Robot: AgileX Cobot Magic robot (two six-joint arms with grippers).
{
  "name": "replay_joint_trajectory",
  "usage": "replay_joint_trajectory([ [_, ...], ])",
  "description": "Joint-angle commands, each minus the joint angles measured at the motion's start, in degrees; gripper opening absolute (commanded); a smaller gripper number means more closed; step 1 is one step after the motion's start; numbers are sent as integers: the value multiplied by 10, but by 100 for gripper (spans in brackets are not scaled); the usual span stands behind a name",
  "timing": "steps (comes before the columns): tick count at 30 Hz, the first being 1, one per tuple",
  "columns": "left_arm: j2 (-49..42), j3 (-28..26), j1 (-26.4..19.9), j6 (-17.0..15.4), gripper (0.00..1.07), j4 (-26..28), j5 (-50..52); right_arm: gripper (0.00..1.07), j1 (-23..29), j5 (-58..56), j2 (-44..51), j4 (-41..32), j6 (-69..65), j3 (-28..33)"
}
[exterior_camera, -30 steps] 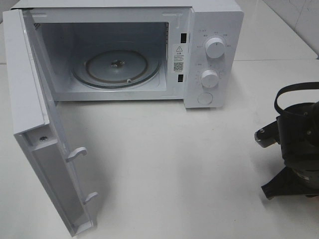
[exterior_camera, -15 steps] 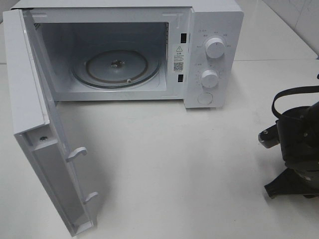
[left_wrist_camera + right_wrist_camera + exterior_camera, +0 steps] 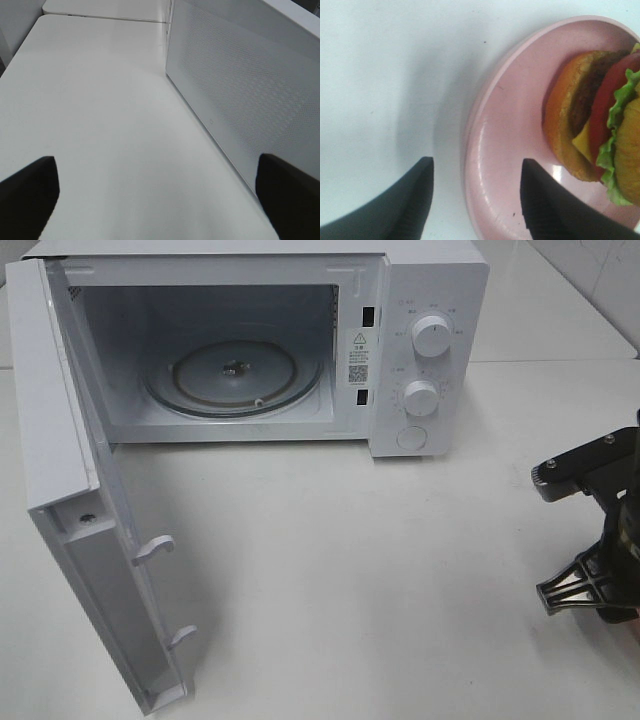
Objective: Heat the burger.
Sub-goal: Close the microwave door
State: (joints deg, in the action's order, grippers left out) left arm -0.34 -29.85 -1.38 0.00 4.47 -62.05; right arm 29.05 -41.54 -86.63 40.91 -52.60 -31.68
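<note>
Right wrist view: the right gripper has its fingers parted astride the pink plate rim; the burger sits on that plate. Step: plate release. Next, rise away from the rim and leave the plate on the table. Left gripper fingers open, empty.

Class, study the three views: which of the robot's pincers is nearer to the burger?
The right. The right pincer hovers at the rim of the pink plate holding the burger. The left pincer is beside the open microwave door, with no burger in its view.
</note>
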Motion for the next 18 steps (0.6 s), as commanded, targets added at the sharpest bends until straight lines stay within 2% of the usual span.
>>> replay_joint_trajectory([
  [1, -9, 1, -1, 0, 100, 2, 7, 57, -2, 12, 50, -88, 119, -2],
  [2, -9, 1, -1, 0, 100, 2, 7, 57, -2, 12, 50, -88, 119, -2],
  [3, -9, 1, -1, 0, 100, 2, 7, 61, -2, 23, 78, -138, 184, -2],
  [4, -9, 1, -1, 0, 100, 2, 7, 61, -2, 23, 78, -138, 184, -2],
  [6, -9, 1, -1, 0, 100, 2, 7, 69, -2, 29, 120, -210, 290, -2],
  [7, -9, 1, -1, 0, 100, 2, 7, 69, -2, 29, 120, -210, 290, -2],
  [8, -9, 1, -1, 0, 100, 2, 7, 75, -2, 28, 151, -252, 342, -2],
  [10, -9, 1, -1, 0, 100, 2, 7, 78, -2, 27, 166, -276, 364, -2],
  [11, -9, 1, -1, 0, 100, 2, 7, 82, -2, 23, 193, -319, 398, -2],
  [12, -9, 1, -1, 0, 100, 2, 7, 82, -2, 23, 193, -319, 398, -2],
  [14, -9, 1, -1, 0, 100, 2, 7, 82, -2, 3, 235, -365, 439, -2],
  [18, -9, 1, -1, 0, 100, 2, 7, 81, -2, -20, 282, -392, 453, -2],
])
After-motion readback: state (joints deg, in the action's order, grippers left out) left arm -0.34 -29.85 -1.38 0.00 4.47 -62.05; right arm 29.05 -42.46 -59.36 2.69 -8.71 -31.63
